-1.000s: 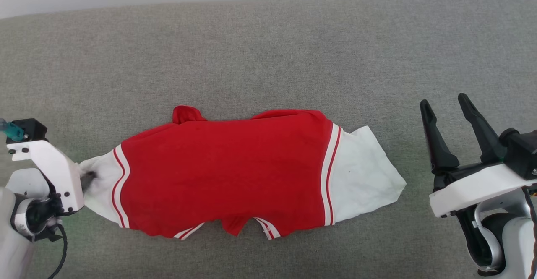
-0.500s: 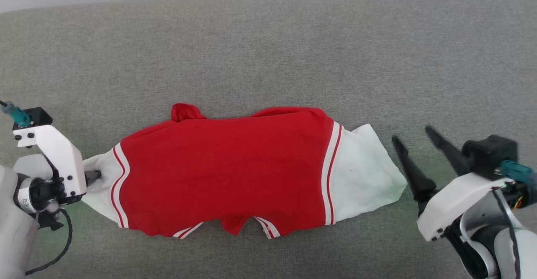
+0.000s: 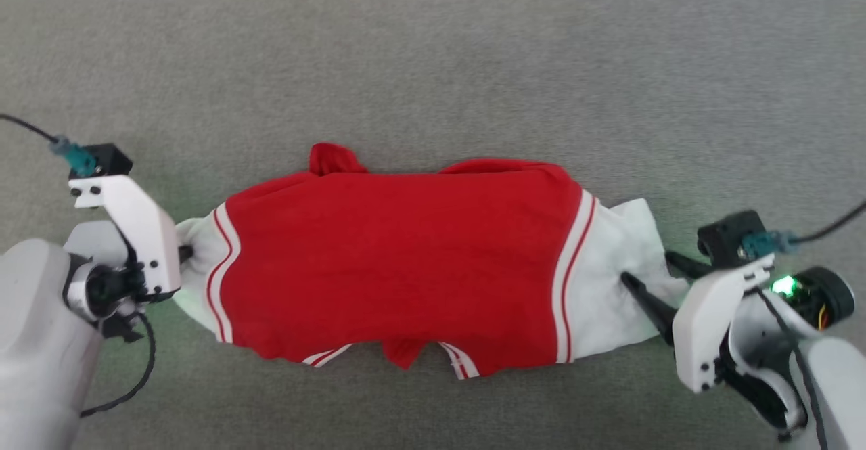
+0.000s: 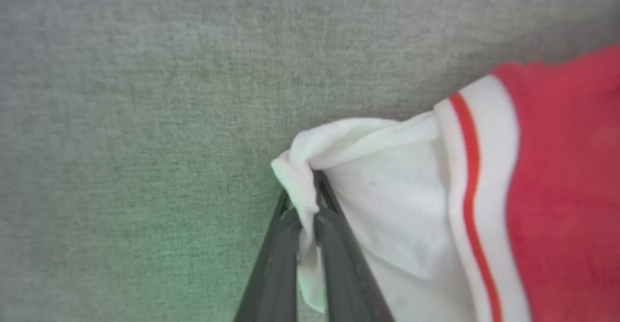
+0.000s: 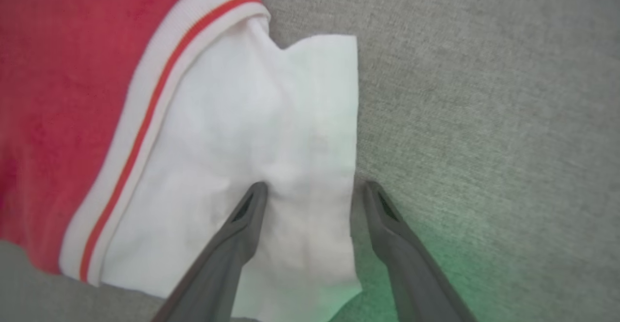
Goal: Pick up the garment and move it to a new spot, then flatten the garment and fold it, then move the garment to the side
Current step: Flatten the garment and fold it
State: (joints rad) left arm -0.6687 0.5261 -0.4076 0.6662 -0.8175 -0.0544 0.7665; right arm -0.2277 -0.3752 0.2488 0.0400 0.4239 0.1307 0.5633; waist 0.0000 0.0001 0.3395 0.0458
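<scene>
Right end effector [image 5: 315,185] now straddles white cuff of red garment [image 3: 406,254].

R claw [image 5: 315,185] wide astride garment [image 5: 218,118] edge

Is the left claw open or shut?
Shut. The left gripper has its two fingers pressed together, pinching a bunched white end of the garment.
</scene>
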